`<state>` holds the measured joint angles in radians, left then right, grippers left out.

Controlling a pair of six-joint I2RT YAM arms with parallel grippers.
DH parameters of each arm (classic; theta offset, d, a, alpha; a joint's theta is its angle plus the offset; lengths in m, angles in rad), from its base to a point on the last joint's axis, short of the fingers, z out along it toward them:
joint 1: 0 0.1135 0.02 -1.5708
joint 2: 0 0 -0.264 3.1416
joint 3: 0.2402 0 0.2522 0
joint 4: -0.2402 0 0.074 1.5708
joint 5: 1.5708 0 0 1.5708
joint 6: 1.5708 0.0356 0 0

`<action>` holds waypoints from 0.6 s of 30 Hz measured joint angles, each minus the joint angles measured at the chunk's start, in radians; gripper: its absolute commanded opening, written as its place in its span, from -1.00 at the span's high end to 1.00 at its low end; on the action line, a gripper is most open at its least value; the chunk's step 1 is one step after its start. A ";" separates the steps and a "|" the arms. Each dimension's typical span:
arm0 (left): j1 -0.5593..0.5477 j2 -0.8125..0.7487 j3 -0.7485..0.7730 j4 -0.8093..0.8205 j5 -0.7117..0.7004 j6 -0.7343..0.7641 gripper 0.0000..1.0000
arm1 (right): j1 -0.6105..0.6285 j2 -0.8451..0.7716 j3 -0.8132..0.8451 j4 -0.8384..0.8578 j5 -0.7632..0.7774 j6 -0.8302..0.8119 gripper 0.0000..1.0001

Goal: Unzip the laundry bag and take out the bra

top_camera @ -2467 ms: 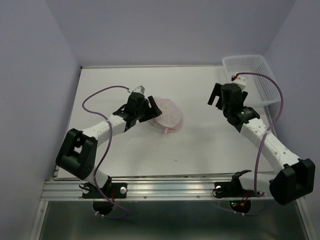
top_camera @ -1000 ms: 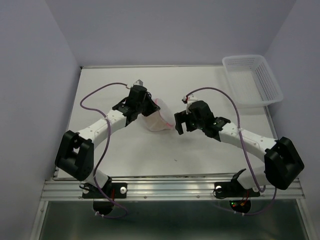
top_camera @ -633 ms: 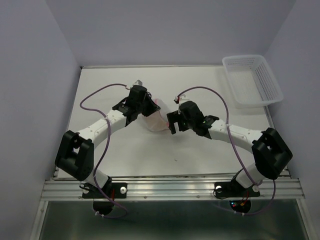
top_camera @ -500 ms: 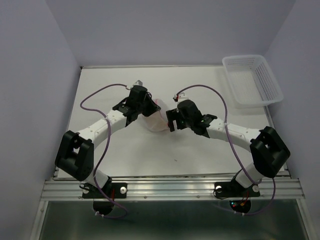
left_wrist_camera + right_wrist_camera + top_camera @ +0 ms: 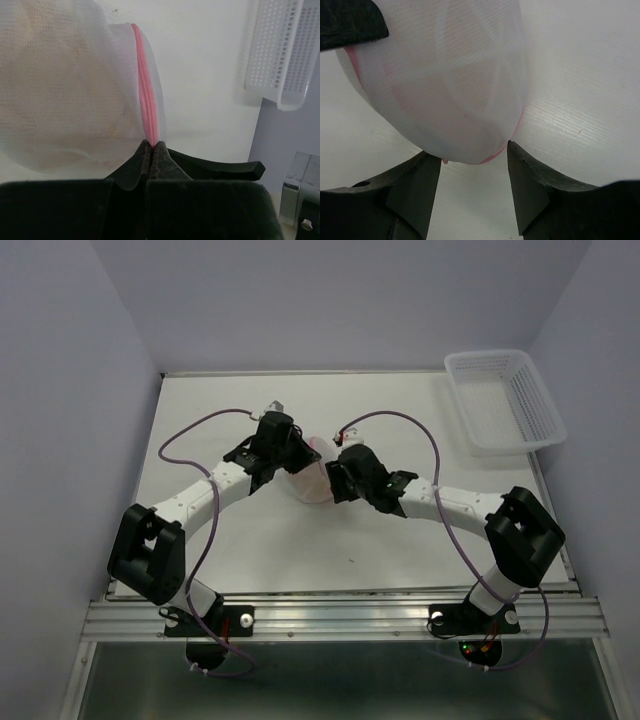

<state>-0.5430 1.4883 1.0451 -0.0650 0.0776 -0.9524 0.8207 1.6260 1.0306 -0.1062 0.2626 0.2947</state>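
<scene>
The laundry bag, white mesh with pink trim, stands tipped up mid-table between both arms. My left gripper is shut on its pink zipper seam at the bag's edge. The pale beige bra shows through the mesh. My right gripper is open, its fingertips straddling the bag's lower rim. The right fingertip meets the pink trim, and a small pink tab hangs by the left fingertip. The bag fills the upper middle of the right wrist view.
A white plastic lattice basket sits at the table's back right corner, also visible in the left wrist view. A finger of the left gripper shows at the top left of the right wrist view.
The right arm swung from beside the basket across to the bag, and its jaws have narrowed around the bag's rim. The left gripper closed on the bag's seam and tipped the bag up.
</scene>
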 measured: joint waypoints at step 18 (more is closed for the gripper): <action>0.000 -0.042 -0.055 0.026 -0.003 -0.047 1.00 | 0.057 0.017 0.076 -0.072 0.225 0.129 -0.04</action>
<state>-0.5434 1.4467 0.9897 -0.0395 0.0742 -0.9997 0.8776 1.6432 1.1061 -0.1780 0.4881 0.4236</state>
